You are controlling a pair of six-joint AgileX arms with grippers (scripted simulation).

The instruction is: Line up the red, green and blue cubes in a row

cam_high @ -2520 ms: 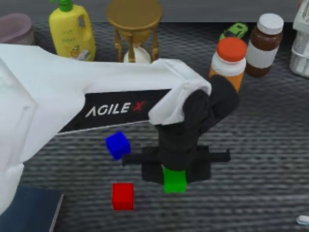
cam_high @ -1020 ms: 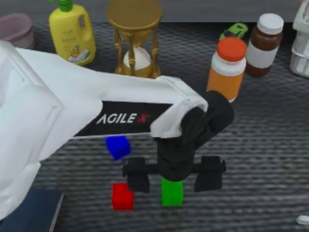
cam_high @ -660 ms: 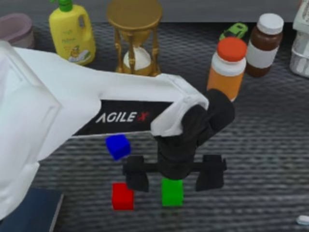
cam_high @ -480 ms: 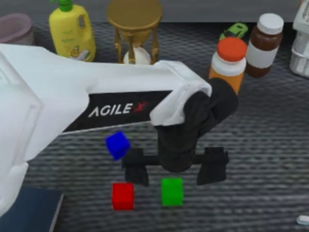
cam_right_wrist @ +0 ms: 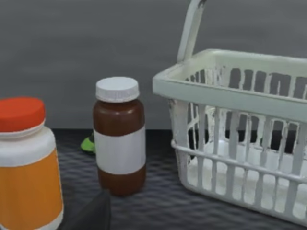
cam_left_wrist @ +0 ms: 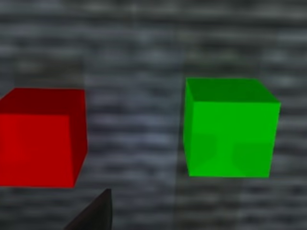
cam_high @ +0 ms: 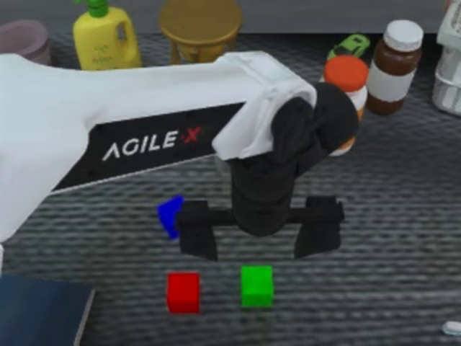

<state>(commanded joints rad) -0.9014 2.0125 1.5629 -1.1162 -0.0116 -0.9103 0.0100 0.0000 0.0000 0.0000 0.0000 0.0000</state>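
The red cube [cam_high: 183,291] and the green cube [cam_high: 256,285] sit side by side near the table's front edge, a small gap between them. They also fill the left wrist view, red cube [cam_left_wrist: 41,139] and green cube [cam_left_wrist: 230,128]. The blue cube [cam_high: 170,213] lies behind the red one, half hidden by a finger. My left gripper [cam_high: 257,241] hangs open above and just behind the green cube, holding nothing; one dark fingertip [cam_left_wrist: 96,213] shows. My right gripper [cam_right_wrist: 153,225] is parked off the top view, open, one fingertip [cam_right_wrist: 91,213] showing.
Along the back stand a yellow bottle [cam_high: 108,43], a gold hourglass [cam_high: 200,21], an orange bottle with a red cap [cam_high: 346,76], a brown bottle [cam_high: 392,68], a lime toy car [cam_high: 349,45] and a white basket [cam_high: 450,72]. A dark blue book [cam_high: 43,313] lies front left.
My left gripper set the green cube down beside the red one, opened, then rose and drew back from it. The cubes have stayed put.
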